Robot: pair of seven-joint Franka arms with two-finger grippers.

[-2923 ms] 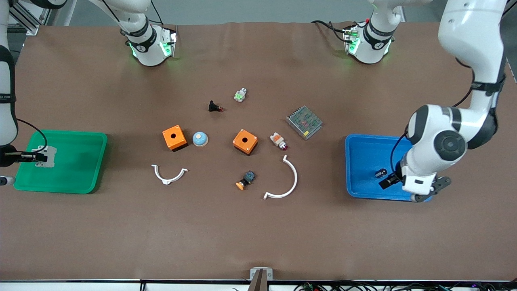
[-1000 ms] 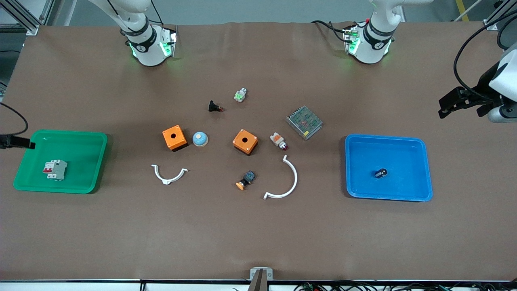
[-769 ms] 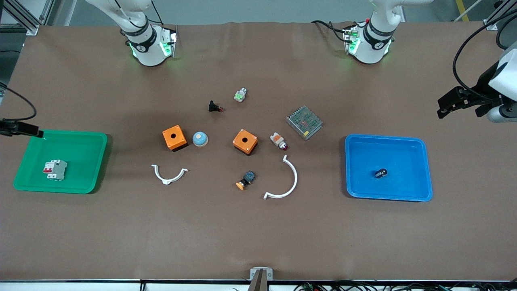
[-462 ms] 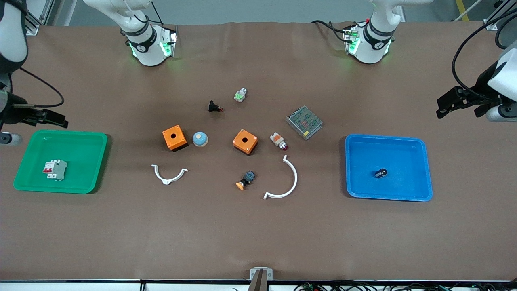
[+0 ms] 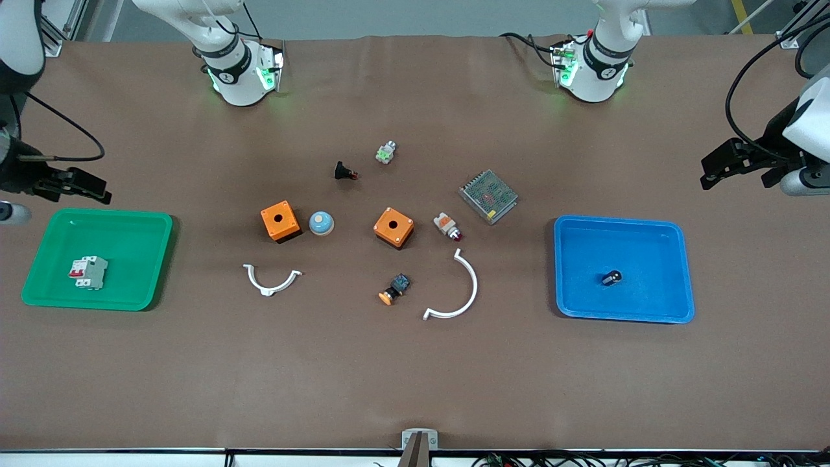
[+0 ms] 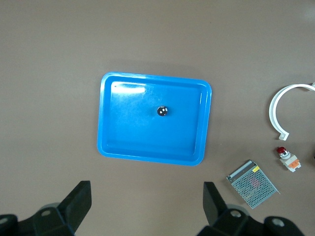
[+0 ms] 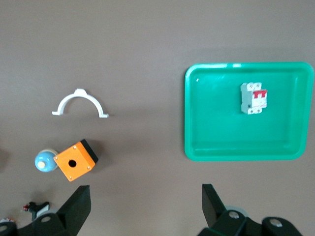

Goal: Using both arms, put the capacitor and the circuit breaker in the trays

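The capacitor [image 5: 610, 278], a tiny dark cylinder, lies in the blue tray [image 5: 674, 305] at the left arm's end of the table; it also shows in the left wrist view [image 6: 162, 110]. The circuit breaker [image 5: 88, 272], white-grey with red levers, lies in the green tray [image 5: 139, 227] at the right arm's end; it also shows in the right wrist view [image 7: 253, 98]. My left gripper [image 5: 720, 168] is open and empty, raised over bare table beside the blue tray. My right gripper [image 5: 87, 188] is open and empty, raised by the green tray's edge.
In the table's middle lie two orange boxes [image 5: 280, 221] [image 5: 393, 227], a blue dome [image 5: 321, 223], two white curved brackets [image 5: 271, 280] [image 5: 456, 292], a metal mesh box [image 5: 488, 196], a black button [image 5: 344, 172], a white-orange piece [image 5: 447, 226], a blue-black piece [image 5: 395, 289] and a green-white piece [image 5: 386, 153].
Both grippers have let go and lifted away from the trays. The breaker and capacitor stay in their trays. The right gripper has risen and now hangs open over the green tray's edge.
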